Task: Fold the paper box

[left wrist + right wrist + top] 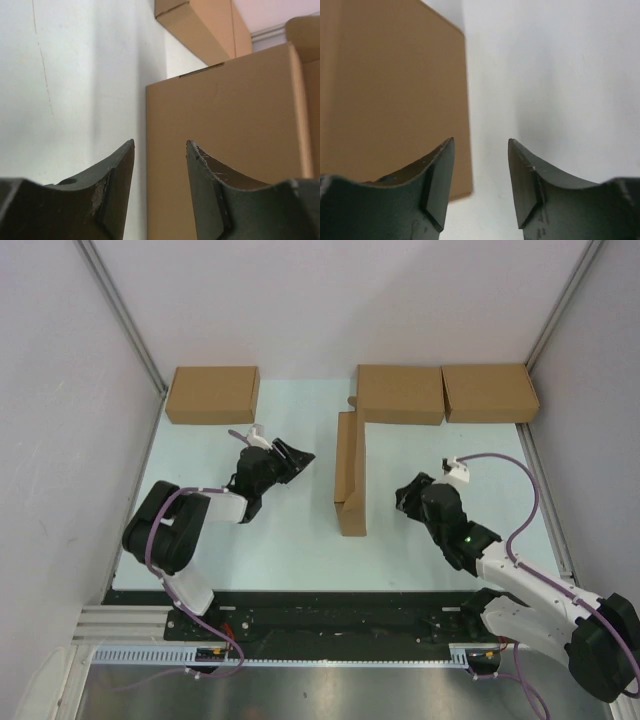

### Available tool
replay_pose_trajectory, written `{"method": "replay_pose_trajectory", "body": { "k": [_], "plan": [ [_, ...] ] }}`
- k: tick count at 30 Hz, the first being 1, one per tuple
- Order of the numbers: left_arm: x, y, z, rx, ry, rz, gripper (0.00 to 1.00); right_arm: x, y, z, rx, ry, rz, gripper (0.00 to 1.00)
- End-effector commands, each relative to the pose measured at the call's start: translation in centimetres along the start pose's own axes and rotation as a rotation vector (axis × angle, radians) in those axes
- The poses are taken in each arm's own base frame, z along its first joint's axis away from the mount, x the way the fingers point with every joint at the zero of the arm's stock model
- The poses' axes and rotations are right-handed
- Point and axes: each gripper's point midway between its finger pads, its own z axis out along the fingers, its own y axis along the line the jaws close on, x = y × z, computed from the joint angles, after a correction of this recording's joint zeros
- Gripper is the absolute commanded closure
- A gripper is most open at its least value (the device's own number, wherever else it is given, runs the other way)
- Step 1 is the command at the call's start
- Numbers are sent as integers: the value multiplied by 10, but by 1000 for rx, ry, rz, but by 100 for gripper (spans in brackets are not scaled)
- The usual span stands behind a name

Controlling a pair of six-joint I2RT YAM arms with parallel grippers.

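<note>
Fingers, left arm: the left fingers (116, 187) stand apart with nothing between them, aimed at a broad brown face.
Fingers, right arm: the right fingers (438, 175) are also apart and empty, low over the pale counter (300, 540).
Risk, tipping: the plain brown corrugated-cardboard paper box (350, 475) seems to stand on a narrow edge. With neither arm gripping it, a push from one side alone would probably knock it flat or slide it away.
Risk, uneven approach: if one arm arrives before the other, the thin cardboard could buckle or a flap could spring open instead of creasing along its score.
Risk, neighbours: a shove toward the far side could drive it into the compact brown cardboard box at far centre (400, 393).
Box relative to left fingers: it lies ahead and to their right, apart from the tips. Its face (225, 150) fills the right half of the left wrist view.
Box relative to right fingers: it lies ahead and to their left (390, 90), not between them. No contact shows.
Box on counter: mid-counter between the two arms, running near to far. Its far end reaches the far-centre box's near left corner, but I cannot tell whether they touch.
Further out: two more compact brown cardboard boxes sit along the far edge, one at far left (212, 394) and one at far right (488, 392).
</note>
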Motion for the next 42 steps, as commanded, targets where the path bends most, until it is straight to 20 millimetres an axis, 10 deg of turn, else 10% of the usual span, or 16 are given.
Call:
{"method": "replay_pose_trajectory", "body": {
  "k": [1,11,42],
  "plan": [
    [-28,-35,-12,31,-88,20,48,-81,56,2,-170,-129,12,45],
    [-61,-142,-18,263,-30,211,41,-107,68,23,-250,-63,36,44],
    [5,-125,-14,45,193,699,32,-104,73,64,-272,-14,32,41]
  ]
}}
